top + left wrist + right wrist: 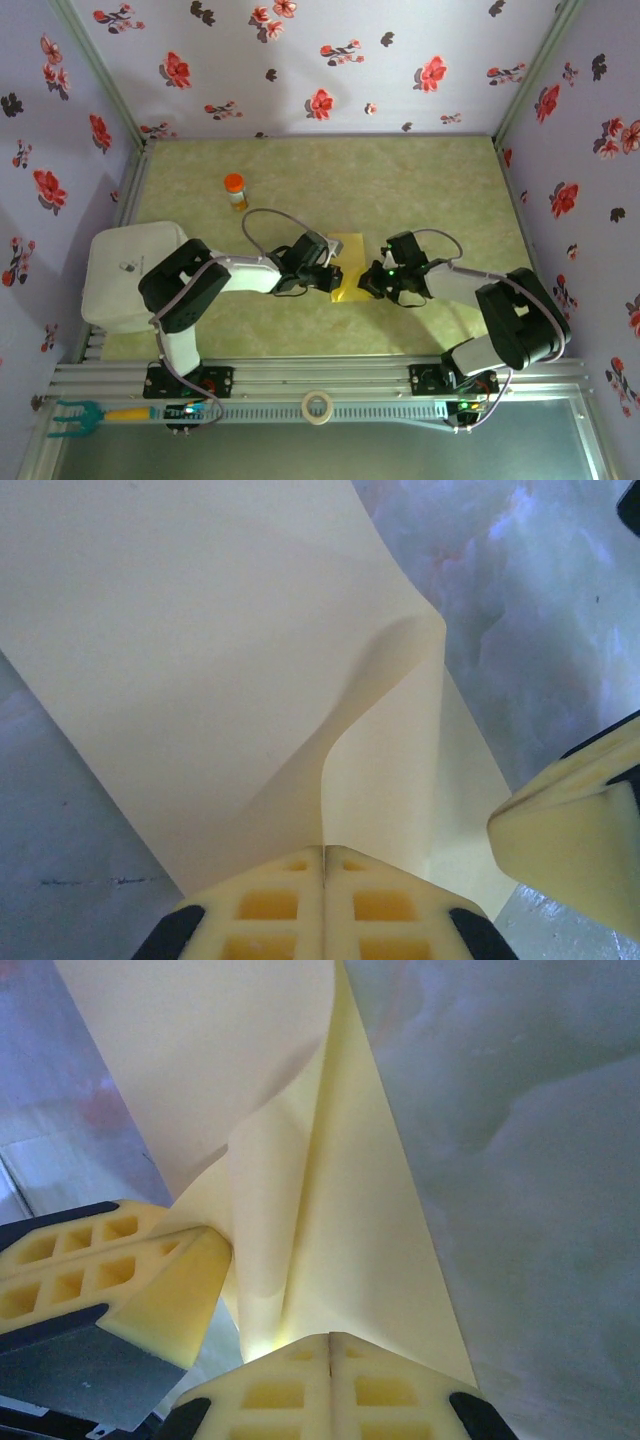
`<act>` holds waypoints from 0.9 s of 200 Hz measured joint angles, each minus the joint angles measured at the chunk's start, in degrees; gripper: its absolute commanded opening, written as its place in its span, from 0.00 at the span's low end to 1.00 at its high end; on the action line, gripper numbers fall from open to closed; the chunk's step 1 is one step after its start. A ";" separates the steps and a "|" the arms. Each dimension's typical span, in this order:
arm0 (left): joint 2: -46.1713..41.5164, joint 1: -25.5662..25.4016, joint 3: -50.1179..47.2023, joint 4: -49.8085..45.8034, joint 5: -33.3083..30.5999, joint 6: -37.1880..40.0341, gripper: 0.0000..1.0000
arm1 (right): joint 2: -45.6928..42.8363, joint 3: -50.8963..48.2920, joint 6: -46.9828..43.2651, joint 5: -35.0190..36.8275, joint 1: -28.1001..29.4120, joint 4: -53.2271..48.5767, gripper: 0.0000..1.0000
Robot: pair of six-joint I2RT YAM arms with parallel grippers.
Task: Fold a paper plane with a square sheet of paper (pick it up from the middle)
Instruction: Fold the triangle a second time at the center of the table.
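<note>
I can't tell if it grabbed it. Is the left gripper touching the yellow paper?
Touching. The left wrist view shows the left gripper shut on the yellow paper, with the sheet's edge pinched between its fingers.

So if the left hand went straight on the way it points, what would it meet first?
The yellow sheet it is pinching; beyond that probably the table top, though depth is unclear.

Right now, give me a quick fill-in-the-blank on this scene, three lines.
1. The left tool and the right tool are each ____ on the square sheet of paper.
2. That sheet's colour is ____.
3. The small bottle has an ____ cap.
Missing words: shut; yellow; orange.
</note>
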 measured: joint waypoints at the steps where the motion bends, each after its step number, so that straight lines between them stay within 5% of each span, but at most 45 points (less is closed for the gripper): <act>1: 0.00 0.00 0.00 0.00 0.00 -0.02 0.01 | 0.04 0.00 0.00 0.00 0.02 0.13 0.05; 180: 0.31 0.22 5.75 -7.30 -1.73 5.07 0.03 | 3.69 2.95 -6.14 1.84 1.44 -4.00 0.03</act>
